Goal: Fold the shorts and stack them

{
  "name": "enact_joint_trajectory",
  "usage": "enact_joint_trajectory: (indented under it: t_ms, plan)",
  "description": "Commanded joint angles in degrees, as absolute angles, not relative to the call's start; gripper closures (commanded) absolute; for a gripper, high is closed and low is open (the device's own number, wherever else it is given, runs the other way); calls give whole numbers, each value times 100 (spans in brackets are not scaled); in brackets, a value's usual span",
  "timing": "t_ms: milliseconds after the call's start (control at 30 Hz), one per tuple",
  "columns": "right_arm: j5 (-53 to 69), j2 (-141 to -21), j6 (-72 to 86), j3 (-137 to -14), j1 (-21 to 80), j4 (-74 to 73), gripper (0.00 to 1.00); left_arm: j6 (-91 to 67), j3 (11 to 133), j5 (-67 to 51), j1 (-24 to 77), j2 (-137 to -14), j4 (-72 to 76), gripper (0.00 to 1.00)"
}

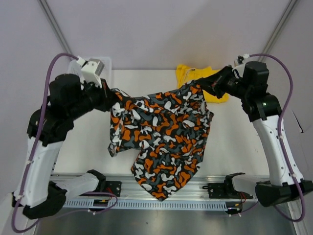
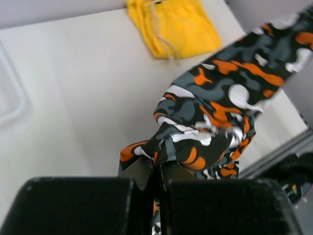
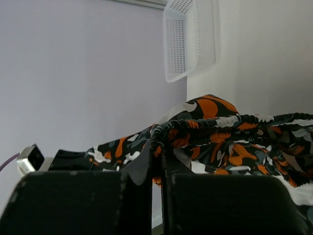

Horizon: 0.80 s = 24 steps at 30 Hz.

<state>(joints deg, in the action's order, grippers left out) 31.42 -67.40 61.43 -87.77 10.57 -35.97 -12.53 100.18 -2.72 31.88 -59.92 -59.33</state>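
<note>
The left gripper [image 1: 109, 96] is pinching the patterned shorts' [image 1: 161, 132] leg hem and the right gripper their waistband, stretching them taut for folding

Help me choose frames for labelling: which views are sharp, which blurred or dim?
Top external: sharp and evenly lit across the patterned shorts. Left wrist: left fingers dark and blurred up close, yellow shorts clearer. Right wrist: right fingers blurred too, white mesh basket bright.
</note>
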Motion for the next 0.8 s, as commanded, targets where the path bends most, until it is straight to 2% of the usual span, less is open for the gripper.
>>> enact_joint_trajectory:
  t_ms: [0,167,267,433,600,700,767]
  plan:
    - [2663,-6916,6248,-9483,1371,-2656,100,-1072,10238,-1766,2006,-6300,-5607,100]
    - [3111,-7575,6319,-10422,1397,-1785,100,-1186,11300,-2178,1714,-6504,-5423,100]
    - [3445,-7516,6416,-10748,1389,-1363,100,-1283,11085,-2521,1714,-6040,-4888,100]
    - [3498,-6594,6469,-10224,1397,-1300,100,-1336,10029,-3304,1714,-4756,-3718,100]
    - [2954,-5242,6530,-9721,1406,-1888,100,-1353,9993,-3779,1714,-4070,-3560,100]
    - [2664,-4827,6592,-9703,1397,-2371,100,-1459,10177,-3753,1714,-4007,-3612,100]
    - [2584,-4904,6574,-9983,1371,-2688,100,-1485,10738,-3561,1714,-4226,-4048,100]
